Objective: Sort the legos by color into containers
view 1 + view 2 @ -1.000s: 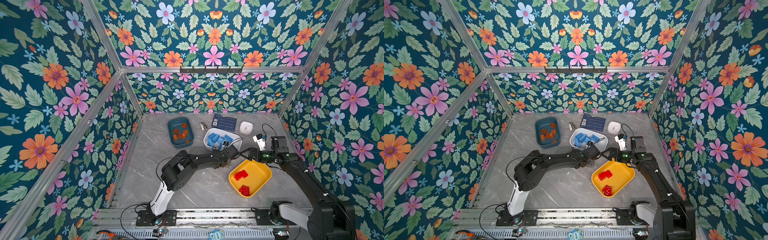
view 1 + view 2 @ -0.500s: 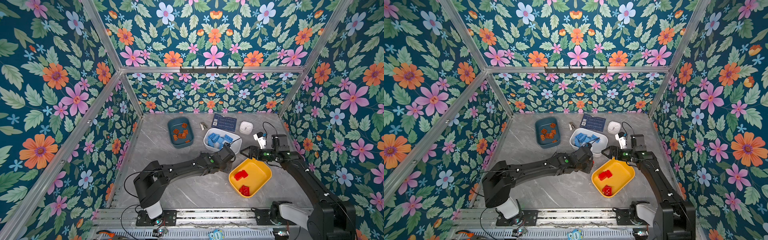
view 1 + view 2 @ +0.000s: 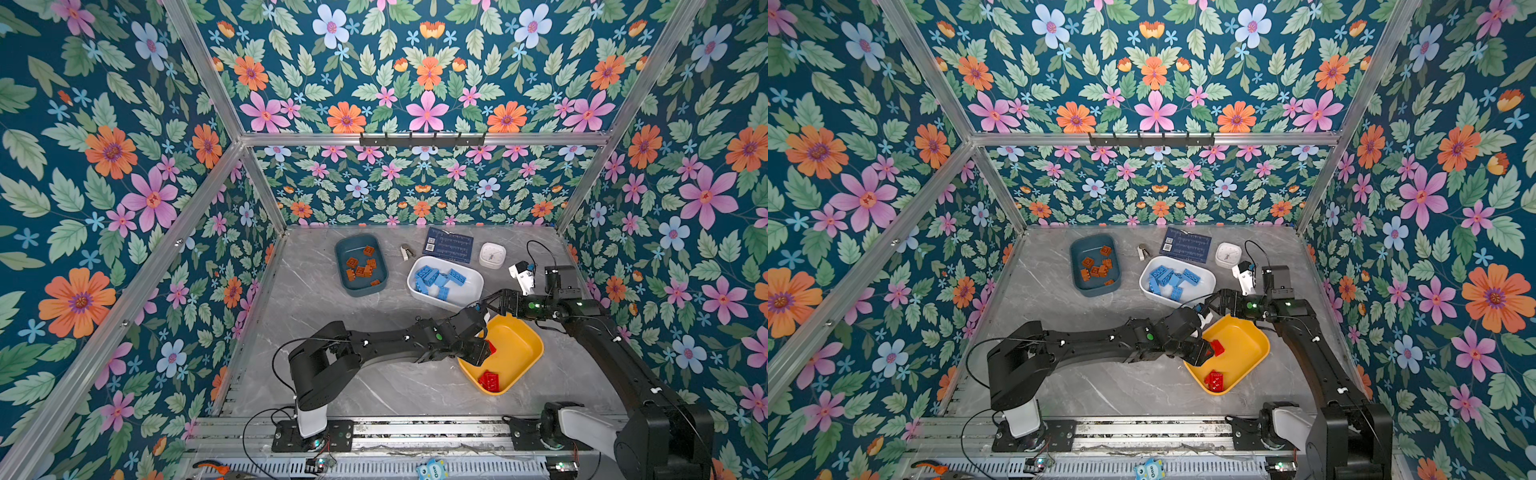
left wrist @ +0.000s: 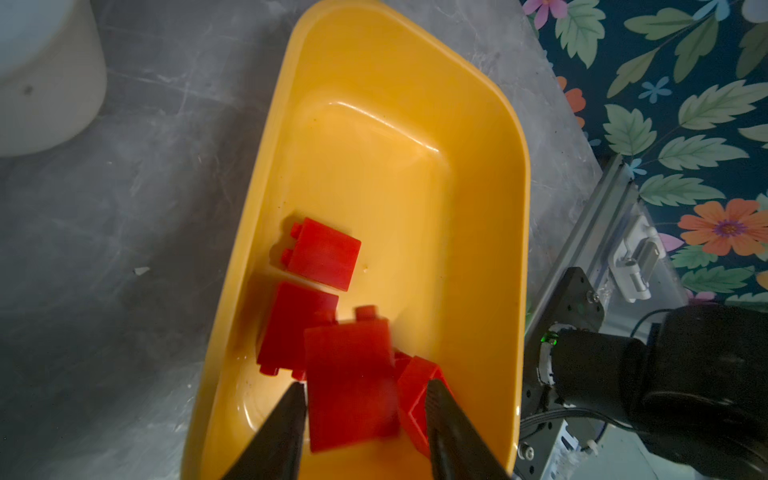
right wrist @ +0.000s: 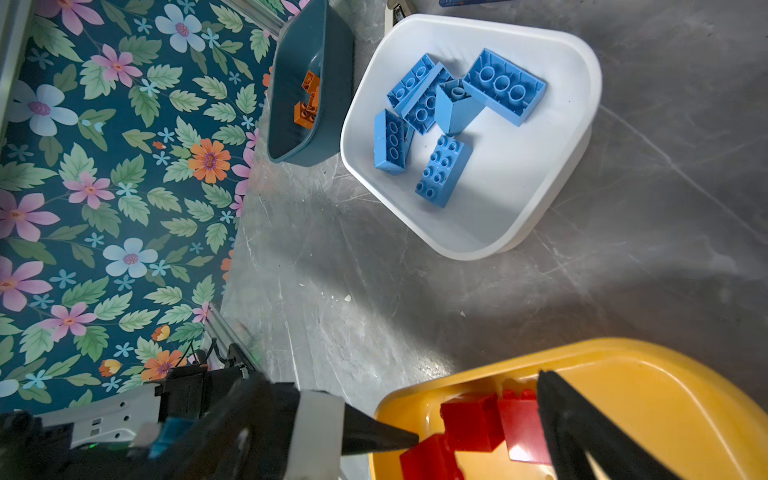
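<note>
My left gripper (image 4: 365, 384) hangs open above the yellow tub (image 4: 521, 208). A blurred red brick (image 4: 349, 382) is loose between its parted fingers, with a gap on one side. Three more red bricks (image 4: 324, 253) lie on the tub floor below. In both top views the left gripper (image 3: 484, 351) reaches over the near-left rim of the yellow tub (image 3: 536, 345). My right gripper (image 3: 478, 305) hovers open and empty by the tub's far corner. Several blue bricks (image 3: 436, 278) fill the white tub (image 3: 471, 293). Several orange-brown bricks (image 3: 361, 266) lie in the teal tub (image 3: 343, 282).
At the back stand a small white clock (image 3: 492, 254), a flat dark blue card (image 3: 449, 245) and a small metal clip (image 3: 407, 252). Flowered walls close in the grey marble table (image 3: 332, 316) on three sides. The two grippers are close together over the yellow tub.
My left gripper moved from beside the white tub up and over the yellow tub and opened, letting go of the red brick. The right gripper has barely moved.
</note>
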You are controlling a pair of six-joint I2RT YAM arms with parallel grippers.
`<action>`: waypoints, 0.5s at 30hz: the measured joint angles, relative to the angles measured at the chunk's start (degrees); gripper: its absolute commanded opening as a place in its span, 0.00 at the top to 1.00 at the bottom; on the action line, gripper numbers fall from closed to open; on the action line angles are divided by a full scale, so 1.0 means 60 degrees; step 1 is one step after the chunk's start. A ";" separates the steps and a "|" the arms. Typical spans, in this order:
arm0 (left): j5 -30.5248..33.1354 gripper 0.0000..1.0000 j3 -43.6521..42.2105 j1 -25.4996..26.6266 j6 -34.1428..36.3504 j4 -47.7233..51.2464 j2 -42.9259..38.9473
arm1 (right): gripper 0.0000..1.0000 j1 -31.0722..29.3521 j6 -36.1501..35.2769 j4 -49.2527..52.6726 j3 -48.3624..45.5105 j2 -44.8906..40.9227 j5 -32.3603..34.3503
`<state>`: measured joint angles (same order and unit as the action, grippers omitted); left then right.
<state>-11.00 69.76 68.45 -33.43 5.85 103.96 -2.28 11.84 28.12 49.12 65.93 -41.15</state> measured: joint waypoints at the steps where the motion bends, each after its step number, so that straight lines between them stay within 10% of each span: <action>1: -0.0051 0.28 -0.0015 0.0004 0.0073 -0.0036 -0.0051 | 0.01 0.0007 -0.0007 0.0062 0.0000 0.0000 0.0033; 15: -0.0317 0.02 -0.0958 -0.1319 0.1439 0.0342 -0.2248 | 0.01 0.0055 -0.0022 0.0113 -0.0109 -0.0178 0.0641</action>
<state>-12.91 64.01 60.53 -24.80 7.90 90.48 -1.96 11.70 28.80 48.47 64.86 -37.30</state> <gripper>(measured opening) 0.966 0.990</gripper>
